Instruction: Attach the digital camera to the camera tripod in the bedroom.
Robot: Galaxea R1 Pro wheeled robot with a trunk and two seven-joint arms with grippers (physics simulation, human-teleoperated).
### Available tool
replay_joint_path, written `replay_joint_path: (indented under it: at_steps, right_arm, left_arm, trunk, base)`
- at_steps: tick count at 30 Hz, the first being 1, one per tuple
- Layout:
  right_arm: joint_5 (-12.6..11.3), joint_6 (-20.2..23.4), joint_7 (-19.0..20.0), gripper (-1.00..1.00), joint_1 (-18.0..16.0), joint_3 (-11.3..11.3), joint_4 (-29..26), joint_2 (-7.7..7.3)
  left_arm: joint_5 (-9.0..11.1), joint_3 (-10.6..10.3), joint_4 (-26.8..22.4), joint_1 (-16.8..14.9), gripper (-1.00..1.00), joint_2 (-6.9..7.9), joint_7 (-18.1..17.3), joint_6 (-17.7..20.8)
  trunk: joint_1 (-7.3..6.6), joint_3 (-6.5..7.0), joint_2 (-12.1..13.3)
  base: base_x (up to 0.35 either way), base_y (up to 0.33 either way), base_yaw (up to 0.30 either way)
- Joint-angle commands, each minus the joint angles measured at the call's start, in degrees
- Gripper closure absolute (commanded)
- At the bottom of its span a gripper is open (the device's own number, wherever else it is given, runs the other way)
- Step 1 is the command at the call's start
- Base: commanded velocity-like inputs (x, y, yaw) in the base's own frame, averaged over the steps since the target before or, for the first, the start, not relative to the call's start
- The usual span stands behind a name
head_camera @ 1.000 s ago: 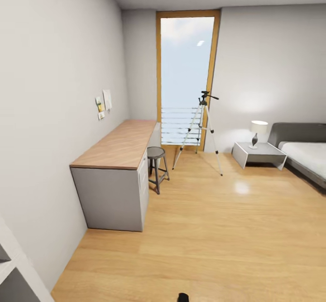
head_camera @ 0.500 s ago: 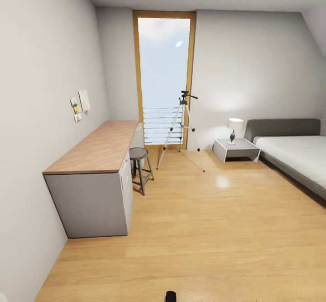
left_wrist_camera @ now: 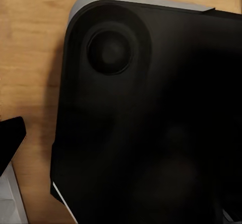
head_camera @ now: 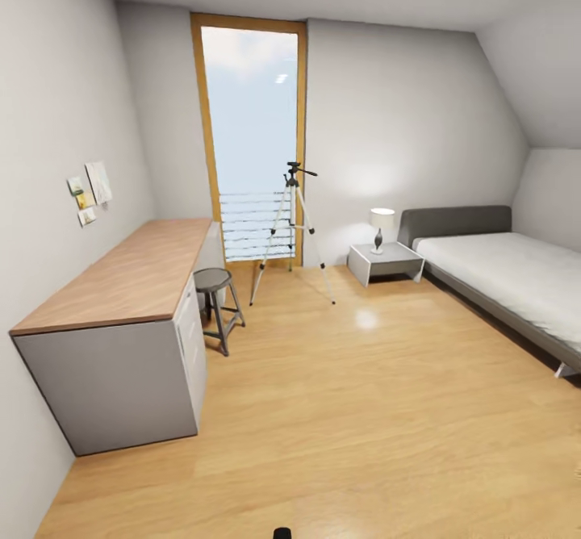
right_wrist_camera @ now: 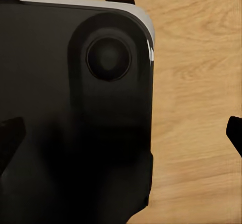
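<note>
Ahead, we see the camera tripod standing upright by the window, well apart from both our arms and slightly nearer the left; we cannot tell either gripper's state.

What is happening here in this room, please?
The robot is on its way through the bedroom and handles nothing at this moment. The camera tripod stands by the tall window, between the stool at the long desk and the nightstand beside the bed. Nothing is mounted on the tripod's head yet. The wrist views look down at the robot's dark base over the wood floor.
</note>
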Motion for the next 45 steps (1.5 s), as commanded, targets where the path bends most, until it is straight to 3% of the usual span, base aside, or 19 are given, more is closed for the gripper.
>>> replay_joint_path:
  at_steps: [1,19,45]
  right_arm:
    - [0.06,-0.18,-0.06,-1.0,-0.01,0.0,0.02,0.03]
    - [0.16,-0.18,-0.06,-1.0,-0.01,0.25,0.02,0.2]
    - [0.16,-0.14,-0.06,-1.0,-0.01,0.32,-0.01,0.1]
  left_arm:
    - [0.43,-0.01,0.0,0.0,-1.0,-0.01,-0.04,-0.15]
    - [0.43,0.01,0.0,0.0,-1.0,-0.04,-0.04,-0.15]
    - [0.43,0.08,0.0,0.0,-1.0,-0.01,-0.04,-0.15]
  trunk:
    - [0.02,-0.04,-0.02]
    - [0.02,-0.04,-0.02]
    - [0.02,-0.04,-0.02]
  base:
    - [0.18,0.0,-0.254]
    - [0.243,0.0,-0.221]
    - [0.019,0.0,-0.179]
